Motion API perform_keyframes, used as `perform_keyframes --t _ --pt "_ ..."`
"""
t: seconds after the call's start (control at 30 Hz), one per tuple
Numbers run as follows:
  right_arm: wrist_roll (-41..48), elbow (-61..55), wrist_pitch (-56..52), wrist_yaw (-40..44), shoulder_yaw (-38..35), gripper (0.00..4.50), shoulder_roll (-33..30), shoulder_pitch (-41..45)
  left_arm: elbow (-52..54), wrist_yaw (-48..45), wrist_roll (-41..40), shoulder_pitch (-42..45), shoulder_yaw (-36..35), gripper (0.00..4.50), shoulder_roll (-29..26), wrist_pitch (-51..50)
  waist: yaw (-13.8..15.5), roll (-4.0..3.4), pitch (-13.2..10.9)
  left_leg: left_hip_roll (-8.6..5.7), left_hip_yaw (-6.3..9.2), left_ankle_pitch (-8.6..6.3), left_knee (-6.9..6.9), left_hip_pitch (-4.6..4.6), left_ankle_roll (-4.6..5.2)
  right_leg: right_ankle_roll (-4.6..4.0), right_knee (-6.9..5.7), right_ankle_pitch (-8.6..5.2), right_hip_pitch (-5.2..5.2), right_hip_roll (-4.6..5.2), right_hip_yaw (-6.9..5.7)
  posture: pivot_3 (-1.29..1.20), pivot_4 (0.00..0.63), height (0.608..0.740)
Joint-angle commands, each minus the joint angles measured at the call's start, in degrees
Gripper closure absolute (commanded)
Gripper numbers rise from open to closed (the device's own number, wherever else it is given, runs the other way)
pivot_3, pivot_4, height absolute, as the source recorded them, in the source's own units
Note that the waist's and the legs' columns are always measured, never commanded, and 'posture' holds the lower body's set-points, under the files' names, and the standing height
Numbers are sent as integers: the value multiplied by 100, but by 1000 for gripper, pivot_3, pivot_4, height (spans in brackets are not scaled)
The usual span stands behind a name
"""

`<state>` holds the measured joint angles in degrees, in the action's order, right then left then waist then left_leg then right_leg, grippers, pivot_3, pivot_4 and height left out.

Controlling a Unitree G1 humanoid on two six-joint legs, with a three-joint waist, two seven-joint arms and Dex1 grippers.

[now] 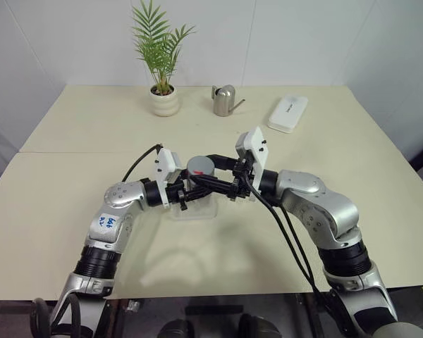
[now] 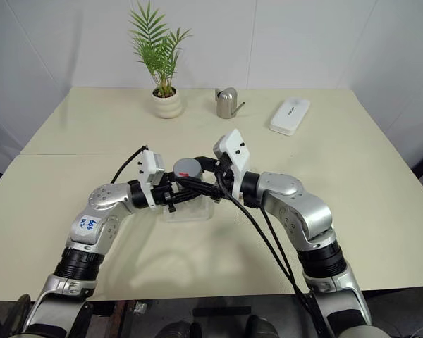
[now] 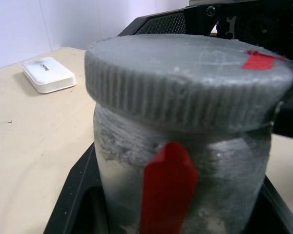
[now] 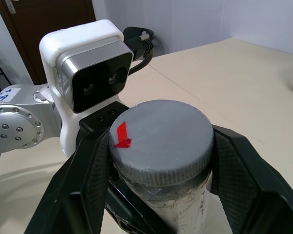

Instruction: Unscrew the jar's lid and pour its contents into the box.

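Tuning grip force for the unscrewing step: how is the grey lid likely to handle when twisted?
The lid looks rigid, so it should not flex. Its ribbed rim probably resists slipping under the right pincer closing around it. Once loose, being a round disc, it may roll if dropped on the table.

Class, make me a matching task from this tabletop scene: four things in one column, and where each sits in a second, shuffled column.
Things:
1. lid
2. box
3. white case
4. potted plant

Places:
a. far edge, robot's right
b. on the jar, right hand closing round it
c. far edge, left of the watering can
d. on the table under the jar

Pairs: 1-b, 2-d, 3-a, 4-c
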<state>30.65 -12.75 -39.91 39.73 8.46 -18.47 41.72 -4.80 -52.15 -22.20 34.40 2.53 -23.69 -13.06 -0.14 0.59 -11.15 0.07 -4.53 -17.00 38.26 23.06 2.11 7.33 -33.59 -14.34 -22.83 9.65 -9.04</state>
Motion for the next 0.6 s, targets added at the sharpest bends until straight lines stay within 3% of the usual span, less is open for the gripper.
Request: perform_keyframes --t 0.03,0.2,0.43,0.6 --pt "58 -115 211 38 -139 1930 112 132 237 -34 -42 -81 -111 2553 -54 60 3 0 0 0 0 0 0 0 0 0 0 0 0 0 0 0 150 740" --pt "200 -25 479 678 -129 1930 44 253 133 -354 -211 19 -182 2553 -87 85 -3 0 0 -1 0 0 1 0 0 0 -1 0 0 0 0 0 150 740" --pt "416 799 756 3025 72 1930 -594 1224 -33 -1463 -621 509 -45 2553 -174 -235 -5 -2 -1 -2 -1 0 4 1 2 0 -1 0 -1 0 0 0 150 740" --pt "257 1602 861 4094 167 1930 -808 1926 73 -1990 -646 633 155 2553 -281 -399 -22 -2 -1 -6 -4 0 2 0 2 0 0 0 -1 -3 1 0 150 740"
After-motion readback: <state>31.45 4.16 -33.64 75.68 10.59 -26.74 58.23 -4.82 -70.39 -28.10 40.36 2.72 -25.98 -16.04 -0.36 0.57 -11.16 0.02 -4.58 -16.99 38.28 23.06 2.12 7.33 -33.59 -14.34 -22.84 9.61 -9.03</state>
